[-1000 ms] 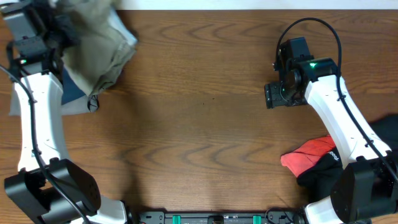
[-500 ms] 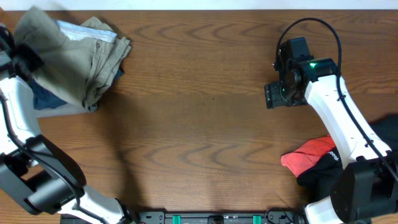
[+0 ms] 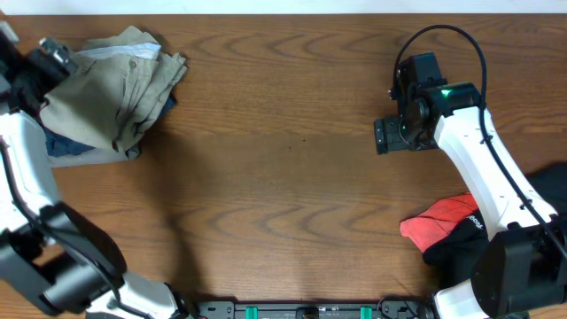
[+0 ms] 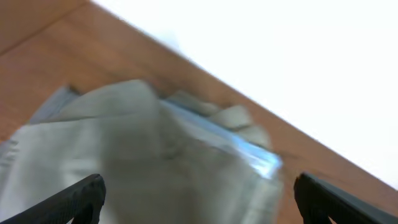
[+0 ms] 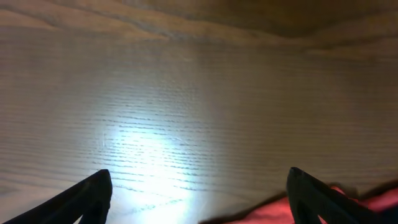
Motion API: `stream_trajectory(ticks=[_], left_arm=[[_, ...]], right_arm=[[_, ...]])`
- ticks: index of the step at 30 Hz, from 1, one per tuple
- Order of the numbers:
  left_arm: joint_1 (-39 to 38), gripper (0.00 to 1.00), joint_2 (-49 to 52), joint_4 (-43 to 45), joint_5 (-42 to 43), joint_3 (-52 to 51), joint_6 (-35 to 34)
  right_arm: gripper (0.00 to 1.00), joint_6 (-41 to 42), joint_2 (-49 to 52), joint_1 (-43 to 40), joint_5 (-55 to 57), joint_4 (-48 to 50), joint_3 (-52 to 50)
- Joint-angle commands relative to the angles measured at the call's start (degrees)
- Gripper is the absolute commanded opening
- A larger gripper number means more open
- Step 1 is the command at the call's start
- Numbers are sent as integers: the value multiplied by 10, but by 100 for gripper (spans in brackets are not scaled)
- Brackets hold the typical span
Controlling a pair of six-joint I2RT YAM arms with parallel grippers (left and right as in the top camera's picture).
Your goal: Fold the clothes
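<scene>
The left hand (image 4: 199, 188) has just let go, fingers apart, leaving the folded khaki shorts (image 3: 115, 84) stacked at the desk's (image 3: 283, 177) far-left corner, while the right hand (image 5: 198, 182) hangs open, so that piece looks done.

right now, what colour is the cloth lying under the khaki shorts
The cloth is dark blue, best seen in the overhead view.
</scene>
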Motion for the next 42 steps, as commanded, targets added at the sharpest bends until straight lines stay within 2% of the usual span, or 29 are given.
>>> stream_trajectory(ticks=[1,7,9,13,19,25,28,31,38,42], left_arm=[[-45,98,-38,-34,23,8,-10],[-167,98,-31,-163,17,8,10],[-208,98,-28,-221,-11,8,20],[-276,98,-27,-364,-119,8,23],[-301,97,-28,-543,-141,8,17],[-299,98,-49,-639,-148,4,19],[-299,98,-92,-655,-159,-14,19],[-299,98,-162,-641,-158,-47,19],[-300,98,-398,-508,-157,-168,11],[-300,98,-508,-449,-157,-231,9]], right_arm=[[89,5,-8,-9,-57,16,8],[93,35,-8,-40,-127,54,8],[96,35,-8,-63,-146,56,8],[99,34,-8,-116,-157,16,8],[99,34,-8,-172,-157,-93,8],[99,6,-11,-186,-155,-173,7],[99,-2,-30,-186,-151,-192,0],[99,-1,-79,-186,-151,-158,-33],[99,44,-320,-184,-109,47,-220],[99,59,-465,-184,-62,120,-310]])
